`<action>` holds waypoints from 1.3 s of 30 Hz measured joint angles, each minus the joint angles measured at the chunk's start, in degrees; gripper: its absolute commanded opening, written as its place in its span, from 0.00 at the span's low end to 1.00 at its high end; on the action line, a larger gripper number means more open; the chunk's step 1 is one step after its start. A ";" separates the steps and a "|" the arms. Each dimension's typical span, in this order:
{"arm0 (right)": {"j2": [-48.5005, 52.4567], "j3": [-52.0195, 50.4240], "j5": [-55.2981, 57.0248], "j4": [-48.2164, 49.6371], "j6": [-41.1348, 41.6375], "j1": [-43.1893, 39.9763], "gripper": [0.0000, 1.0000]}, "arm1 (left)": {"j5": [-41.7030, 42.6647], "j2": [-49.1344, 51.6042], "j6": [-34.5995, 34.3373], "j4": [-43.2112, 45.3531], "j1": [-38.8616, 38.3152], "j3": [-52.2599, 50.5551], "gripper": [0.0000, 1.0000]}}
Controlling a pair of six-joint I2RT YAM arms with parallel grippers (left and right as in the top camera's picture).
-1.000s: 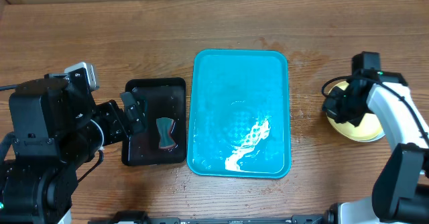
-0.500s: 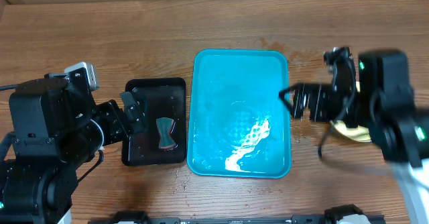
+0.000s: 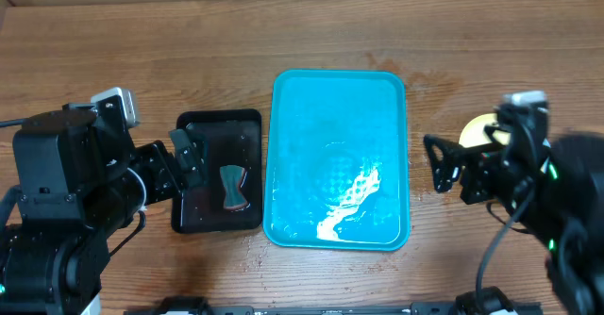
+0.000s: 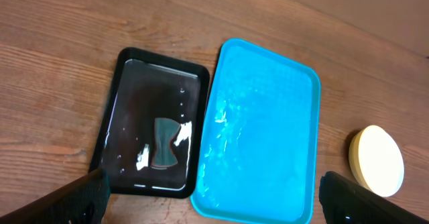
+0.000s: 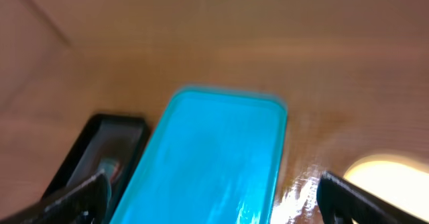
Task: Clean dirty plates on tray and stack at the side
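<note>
The turquoise tray lies at the table's centre, wet, with no plates on it. To its right on the wood sits a pale yellow plate, half hidden by my right arm; the left wrist view shows its whole round top. Whether other plates lie under it I cannot tell. My right gripper hangs open between the tray's right rim and that plate, holding nothing. My left gripper stands open over the left edge of the black tray, also holding nothing. The right wrist view is blurred, showing the tray and the plate.
A small black tray holding water lies left of the turquoise one, with a dark hourglass-shaped sponge in it. Bare wooden table surrounds both trays. A wet sheen marks the wood right of the turquoise tray.
My right gripper has left the yellow plate and opened, swinging towards the tray and rising high above the table. The left arm has not moved.
</note>
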 measured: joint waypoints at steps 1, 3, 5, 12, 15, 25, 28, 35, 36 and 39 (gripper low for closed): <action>-2.93 -3.41 0.39 4.66 -0.44 -0.22 1.00 | 0.00 0.00 0.00 0.04 0.00 0.00 1.00; -9.66 -11.47 0.96 11.80 -0.96 -1.14 1.00 | 0.02 0.00 0.02 -0.02 0.00 0.00 1.00; -16.26 -19.93 0.90 16.41 -1.27 -2.51 1.00 | 0.00 0.00 0.04 0.02 0.00 0.09 1.00; -32.85 -48.37 -0.09 27.43 -1.66 -5.27 1.00 | 0.00 0.00 0.15 0.00 0.00 0.11 1.00; -37.99 -56.13 -1.38 32.57 -1.73 -5.27 1.00 | 0.00 0.00 0.15 0.00 0.00 0.11 1.00; -44.61 -69.68 -3.26 51.47 -1.95 -5.27 1.00 | 0.00 0.00 0.15 -0.02 0.00 0.11 1.00; -44.72 -69.94 -3.43 51.69 -1.95 -5.20 1.00 | 0.00 0.00 0.15 -0.02 0.00 0.11 1.00; -44.72 -69.94 -3.67 51.67 -1.95 -5.20 1.00 | 0.02 0.00 0.15 -0.02 0.00 0.11 1.00; -44.72 -69.94 -3.67 51.65 -1.92 -5.20 1.00 | 0.00 0.00 0.15 -0.02 0.00 0.11 1.00; -44.72 -69.94 -3.67 51.65 -1.95 -5.20 1.00 | 0.02 0.00 0.15 -0.02 0.00 0.11 1.00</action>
